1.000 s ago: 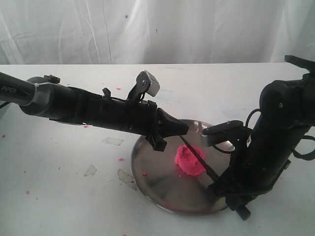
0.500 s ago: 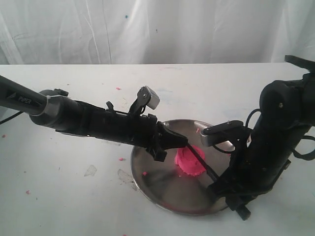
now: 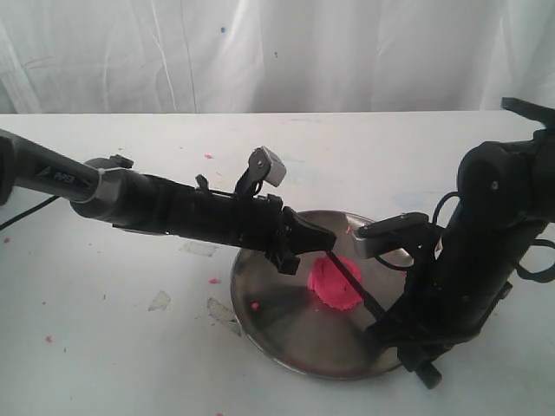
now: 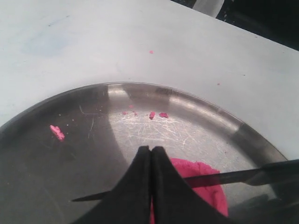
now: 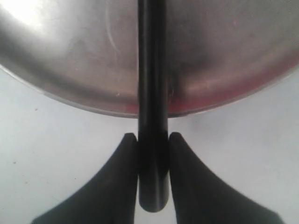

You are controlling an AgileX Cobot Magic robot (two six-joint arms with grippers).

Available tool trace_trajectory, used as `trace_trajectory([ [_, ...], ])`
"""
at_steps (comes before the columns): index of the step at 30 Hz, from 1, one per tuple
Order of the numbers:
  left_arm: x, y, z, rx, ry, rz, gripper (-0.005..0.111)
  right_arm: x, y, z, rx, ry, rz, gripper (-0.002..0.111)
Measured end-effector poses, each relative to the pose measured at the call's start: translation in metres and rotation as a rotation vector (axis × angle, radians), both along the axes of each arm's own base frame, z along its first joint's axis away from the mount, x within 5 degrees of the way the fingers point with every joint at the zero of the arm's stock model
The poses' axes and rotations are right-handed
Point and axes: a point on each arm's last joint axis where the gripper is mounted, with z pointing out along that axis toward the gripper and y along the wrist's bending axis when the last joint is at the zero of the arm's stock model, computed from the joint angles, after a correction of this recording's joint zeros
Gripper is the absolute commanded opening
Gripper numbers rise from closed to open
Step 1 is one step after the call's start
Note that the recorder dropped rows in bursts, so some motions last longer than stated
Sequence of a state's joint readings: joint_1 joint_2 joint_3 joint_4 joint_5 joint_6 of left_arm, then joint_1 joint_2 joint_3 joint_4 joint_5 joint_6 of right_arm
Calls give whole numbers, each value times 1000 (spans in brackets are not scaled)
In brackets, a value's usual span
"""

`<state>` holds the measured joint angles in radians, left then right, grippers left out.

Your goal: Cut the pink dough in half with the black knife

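The pink dough (image 3: 333, 286) is one round mound on the right half of the steel plate (image 3: 269, 303). The black knife (image 3: 351, 279) lies slanted across its top, with the tip past the dough's far side. My right gripper (image 3: 392, 328) is at the plate's near right rim, shut on the knife's handle (image 5: 152, 93). My left gripper (image 3: 326, 239) is shut and empty, its tip just over the dough's far left edge and the blade. In the left wrist view the shut fingers (image 4: 163, 186) hide the middle of the knife (image 4: 233, 176) and part of the dough (image 4: 205, 179).
Tiny pink crumbs (image 4: 57, 132) lie on the plate and on the white table. Three scraps of clear tape (image 3: 199, 249) (image 3: 159, 301) sit left of the plate. A white curtain hangs at the back. The plate is close to the table's front edge.
My left arm has dropped lower and slid right, bringing its shut tip down close over the dough and the blade. The right arm and the knife have stayed put.
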<state>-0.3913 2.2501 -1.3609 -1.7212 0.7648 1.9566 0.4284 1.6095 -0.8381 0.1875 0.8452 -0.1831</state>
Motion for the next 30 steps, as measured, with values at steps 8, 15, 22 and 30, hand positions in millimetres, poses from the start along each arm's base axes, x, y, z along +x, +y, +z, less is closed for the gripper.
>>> trace_trajectory([
  [8, 2, 0, -2, 8, -2, 8, 0, 0, 0, 0, 0, 0, 0, 0],
  [15, 2, 0, -2, 18, -3, 16, 0, 0, 0, 0, 1, -2, 0, 0],
  [22, 3, 0, -2, 20, -3, 18, 0, 0, 0, 0, 2, -5, -1, 0],
  [30, 3, 1, -3, 23, -3, 20, 0, 1, 0, 0, 2, -7, -1, 0],
])
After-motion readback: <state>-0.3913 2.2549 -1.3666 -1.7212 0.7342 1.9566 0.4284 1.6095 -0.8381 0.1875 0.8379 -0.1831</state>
